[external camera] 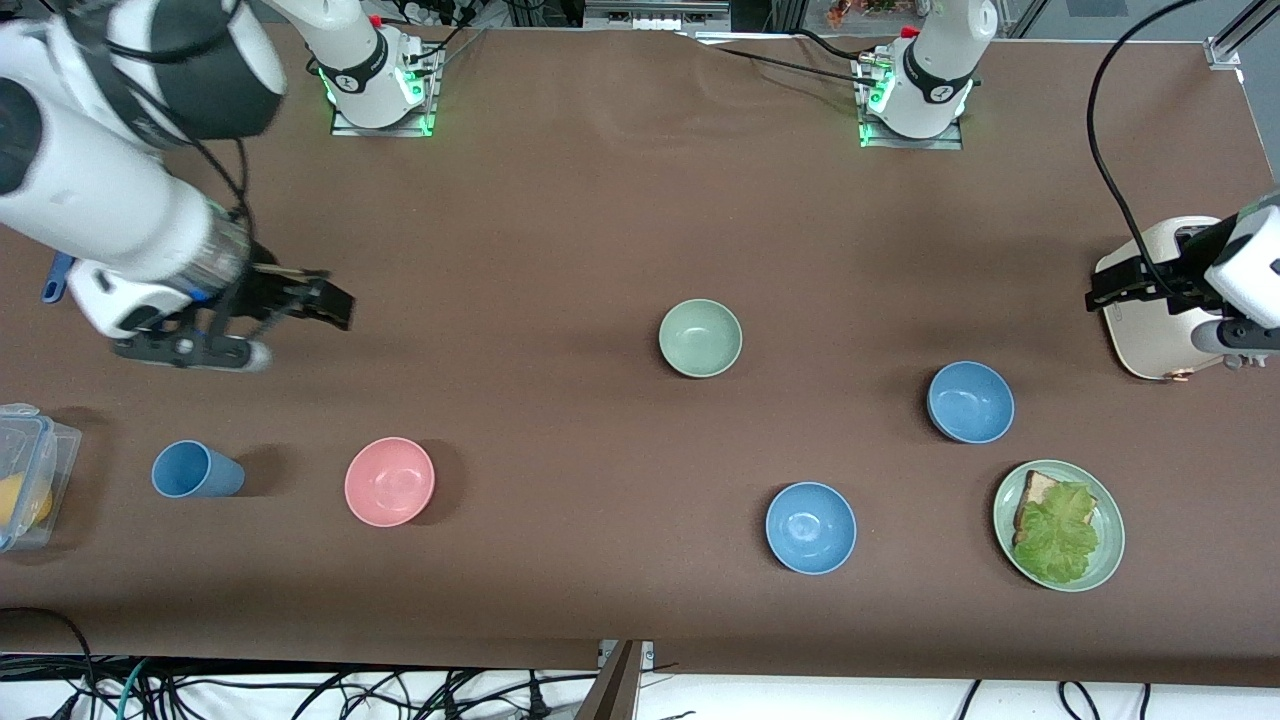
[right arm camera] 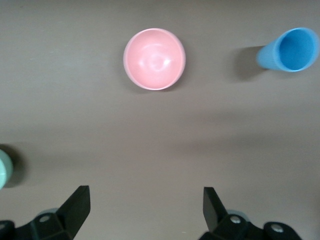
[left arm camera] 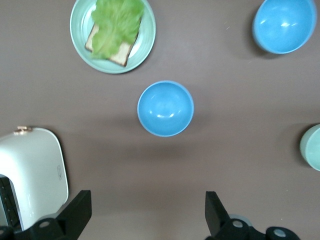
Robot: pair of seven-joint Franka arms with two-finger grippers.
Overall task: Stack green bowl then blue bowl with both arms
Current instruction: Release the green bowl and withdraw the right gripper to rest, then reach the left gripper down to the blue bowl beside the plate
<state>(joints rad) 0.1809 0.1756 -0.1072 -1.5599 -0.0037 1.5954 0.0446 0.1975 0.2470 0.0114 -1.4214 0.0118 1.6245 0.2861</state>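
The green bowl (external camera: 700, 338) stands upright and empty mid-table; its rim shows in the left wrist view (left arm camera: 312, 147) and the right wrist view (right arm camera: 2, 167). Two blue bowls stand toward the left arm's end: one (external camera: 970, 402) (left arm camera: 165, 108) beside the green bowl, the other (external camera: 811, 527) (left arm camera: 284, 25) nearer the front camera. My left gripper (external camera: 1115, 287) (left arm camera: 147, 210) is open and empty, up over the white appliance. My right gripper (external camera: 320, 300) (right arm camera: 146, 207) is open and empty, up over bare table at the right arm's end.
A green plate (external camera: 1058, 525) with bread and lettuce sits near the blue bowls. A white appliance (external camera: 1150, 310) stands at the left arm's end. A pink bowl (external camera: 389, 481), a blue cup (external camera: 195, 470) and a clear container (external camera: 25, 475) sit toward the right arm's end.
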